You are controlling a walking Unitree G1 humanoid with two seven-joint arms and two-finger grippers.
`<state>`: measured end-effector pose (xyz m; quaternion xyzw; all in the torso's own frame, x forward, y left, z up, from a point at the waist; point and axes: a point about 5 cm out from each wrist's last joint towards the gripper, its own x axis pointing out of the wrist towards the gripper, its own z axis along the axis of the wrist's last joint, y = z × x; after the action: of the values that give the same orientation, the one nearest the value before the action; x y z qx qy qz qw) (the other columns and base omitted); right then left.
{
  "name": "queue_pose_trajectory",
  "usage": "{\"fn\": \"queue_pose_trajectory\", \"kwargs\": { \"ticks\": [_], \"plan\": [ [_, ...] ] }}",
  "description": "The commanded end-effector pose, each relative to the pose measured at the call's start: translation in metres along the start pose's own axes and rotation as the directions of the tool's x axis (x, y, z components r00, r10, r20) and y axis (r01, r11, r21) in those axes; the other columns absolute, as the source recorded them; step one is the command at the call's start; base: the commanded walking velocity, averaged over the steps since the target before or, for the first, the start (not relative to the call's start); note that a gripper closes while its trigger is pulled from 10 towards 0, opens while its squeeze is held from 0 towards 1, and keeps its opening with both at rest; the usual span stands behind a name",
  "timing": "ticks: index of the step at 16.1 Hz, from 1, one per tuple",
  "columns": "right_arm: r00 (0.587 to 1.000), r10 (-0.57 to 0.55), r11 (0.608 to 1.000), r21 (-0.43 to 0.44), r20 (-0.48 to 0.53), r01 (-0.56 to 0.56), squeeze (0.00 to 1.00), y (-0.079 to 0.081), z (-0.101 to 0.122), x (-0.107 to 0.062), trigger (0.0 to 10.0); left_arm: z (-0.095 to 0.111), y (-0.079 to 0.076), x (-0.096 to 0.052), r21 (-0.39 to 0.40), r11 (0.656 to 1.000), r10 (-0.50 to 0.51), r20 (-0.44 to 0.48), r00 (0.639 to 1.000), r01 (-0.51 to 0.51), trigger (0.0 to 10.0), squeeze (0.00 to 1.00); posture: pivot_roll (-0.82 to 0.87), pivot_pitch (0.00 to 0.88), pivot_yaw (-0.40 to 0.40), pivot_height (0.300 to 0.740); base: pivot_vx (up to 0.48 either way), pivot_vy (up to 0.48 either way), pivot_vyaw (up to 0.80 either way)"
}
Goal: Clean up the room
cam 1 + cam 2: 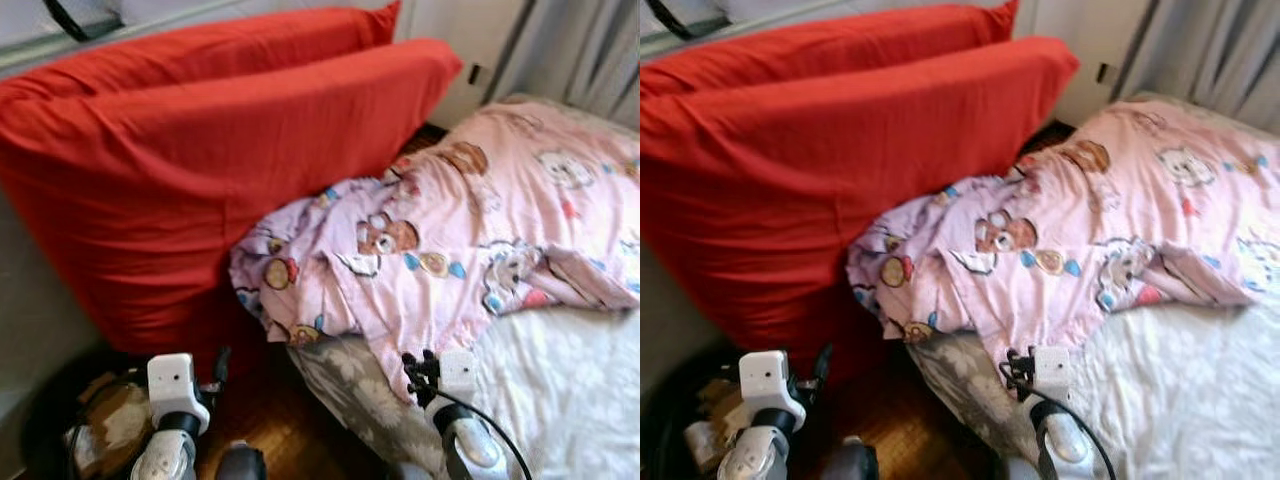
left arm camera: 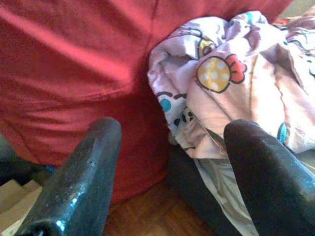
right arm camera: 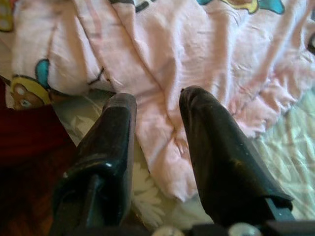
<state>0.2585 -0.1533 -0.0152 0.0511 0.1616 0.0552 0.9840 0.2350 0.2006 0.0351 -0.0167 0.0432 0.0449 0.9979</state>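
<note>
Right gripper (image 3: pixel 156 147) hangs just above the hanging hem of the pink cartoon-print duvet (image 1: pixel 470 230), its two black fingers (image 3: pixel 211 152) parted by a narrow gap with a fold of the pink cloth showing between them; nothing looks pinched yet, though contact cannot be ruled out. Left gripper (image 2: pixel 172 177) is spread wide and empty, held low over the wooden floor (image 1: pixel 270 420) and pointed at the bunched corner of the same duvet where it presses against the red pillows (image 1: pixel 220 160).

As for progress, little of the tidying looks done. The duvet lies crumpled in a heap across the far half of the bed, one corner spilling off the side, and the pale floral sheet (image 1: pixel 570 400) beneath is bare and wrinkled. Two big red pillows stand on edge beside the bed, leaning toward it, rather than lying on the mattress. Spreading the duvet and placing the pillows seem to remain.

Room to move is tight. The mattress edge (image 1: pixel 345 395) runs between the two grippers, with only a narrow strip of floor between it and the pillows. A dark round basket-like thing with brown clutter (image 1: pixel 100 420) sits by the left arm. Curtains (image 1: pixel 580 50) and wall close off the far side.
</note>
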Motion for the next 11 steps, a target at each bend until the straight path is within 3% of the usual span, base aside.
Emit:
{"fn": "queue_pose_trajectory", "kwargs": {
  "ticks": [1,11],
  "plan": [
    [1.0,0.002,1.0,0.002,-0.02,-0.002,0.0,0.0002,-0.0053,-0.0028,10.0,-0.0033,0.0034,-0.0043,-0.007,1.0,0.019,-0.023,1.0,-0.019,10.0,0.0,0.03,0.117,-0.028,0.635,0.0,0.0,0.0],
    [0.996,0.057,0.998,-0.026,-0.07,-0.059,0.0,0.0057,-0.0092,-0.0012,10.0,-0.0033,0.0009,-0.0086,-0.017,1.0,0.016,-0.026,1.0,-0.016,10.0,0.0,0.05,0.142,-0.046,0.635,0.0,0.0,0.0]
  ]
}}
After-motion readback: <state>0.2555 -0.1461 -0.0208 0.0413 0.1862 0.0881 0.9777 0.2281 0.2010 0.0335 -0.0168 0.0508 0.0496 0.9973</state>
